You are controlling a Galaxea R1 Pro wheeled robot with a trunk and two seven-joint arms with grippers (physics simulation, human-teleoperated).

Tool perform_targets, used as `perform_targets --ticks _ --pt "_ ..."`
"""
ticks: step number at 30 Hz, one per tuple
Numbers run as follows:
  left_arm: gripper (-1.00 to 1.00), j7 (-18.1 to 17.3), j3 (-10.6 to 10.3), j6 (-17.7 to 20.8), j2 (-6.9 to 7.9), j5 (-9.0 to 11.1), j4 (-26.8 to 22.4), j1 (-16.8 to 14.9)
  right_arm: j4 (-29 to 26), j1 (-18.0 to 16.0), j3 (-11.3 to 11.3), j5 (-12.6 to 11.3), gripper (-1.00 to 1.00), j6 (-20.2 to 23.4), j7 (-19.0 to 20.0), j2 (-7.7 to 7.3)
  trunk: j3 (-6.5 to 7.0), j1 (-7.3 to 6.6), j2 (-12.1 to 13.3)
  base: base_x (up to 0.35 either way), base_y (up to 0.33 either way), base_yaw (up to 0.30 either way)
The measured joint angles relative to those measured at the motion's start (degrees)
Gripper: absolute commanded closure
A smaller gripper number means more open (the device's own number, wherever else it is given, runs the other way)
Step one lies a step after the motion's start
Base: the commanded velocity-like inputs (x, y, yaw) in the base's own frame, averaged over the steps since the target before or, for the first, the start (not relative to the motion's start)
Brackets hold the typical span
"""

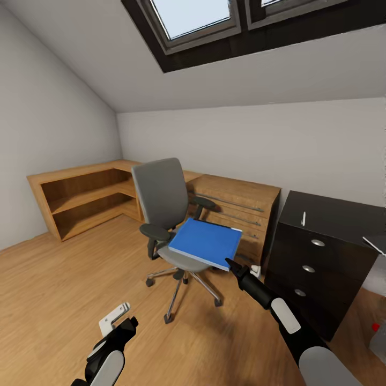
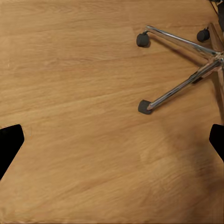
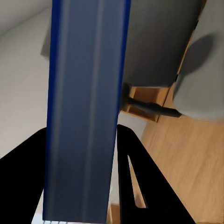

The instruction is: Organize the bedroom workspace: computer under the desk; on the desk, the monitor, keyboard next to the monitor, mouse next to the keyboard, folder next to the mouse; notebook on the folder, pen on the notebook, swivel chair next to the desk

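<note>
Your right fingers (image 3: pixel 81 177) pinch the flat bright blue folder (image 1: pixel 206 242), seemingly just off the grey padded swivel chair (image 1: pixel 163 206) at twelve o'clock; stiff, slippery, so grip deep; left fingers (image 2: pixel 112 140) spread empty

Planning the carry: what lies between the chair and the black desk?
In the head view, the right gripper gripping the blue folder, then bare wood floor between chair and desk.
</note>
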Motion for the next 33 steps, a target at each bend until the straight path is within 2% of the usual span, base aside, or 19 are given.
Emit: perform_targets --ticks 12,18,24,28,30,32,33 --pt "-1.0 0.0 -0.1 0.0 -0.09 -0.2 0.8 0.0 0.0 0.0 0.0 0.0 1.0 0.0 0.0 0.0 2.15 -2.64 4.8 -0.331 -0.121 0.0" --pt "-1.0 0.0 -0.1 0.0 -0.09 -0.3 0.8 0.0 0.0 0.0 0.0 -0.1 1.0 0.0 0.1 -0.06 3.24 -3.98 7.2 -0.078 -0.041 -0.018" --pt "-1.0 0.0 -0.2 0.1 -0.18 -0.2 0.8 0.0 -0.3 0.0 0.0 0.0 1.0 0.0 0.1 -0.09 4.41 -5.31 9.6 -0.007 -0.004 -0.21" --pt "-1.0 0.2 -3.0 0.3 -0.21 0.1 1.1 0.0 -0.5 0.0 0.0 0.1 1.0 -0.1 0.1 -0.16 5.22 -6.19 11.2 -0.001 0.0 -0.249" --pt "-1.0 0.3 -3.6 0.2 -0.2 0.1 2.8 0.0 -0.7 0.0 0.1 0.3 1.0 -0.1 0.1 -0.17 5.62 -6.62 12.0 0.0 0.0 -0.252" --pt "-1.0 0.4 -4.0 0.0 -0.23 -0.2 8.7 0.0 -2.3 0.0 0.2 0.5 1.0 -0.1 0.0 -0.17 6.02 -7.06 12.8 0.0 0.0 -0.253" --pt "-1.0 0.3 -4.0 -0.1 -0.22 -0.2 10.0 0.1 -2.7 0.0 0.2 0.7 1.0 -0.1 0.0 -0.18 6.22 -7.28 13.2 0.0 0.0 -0.253"
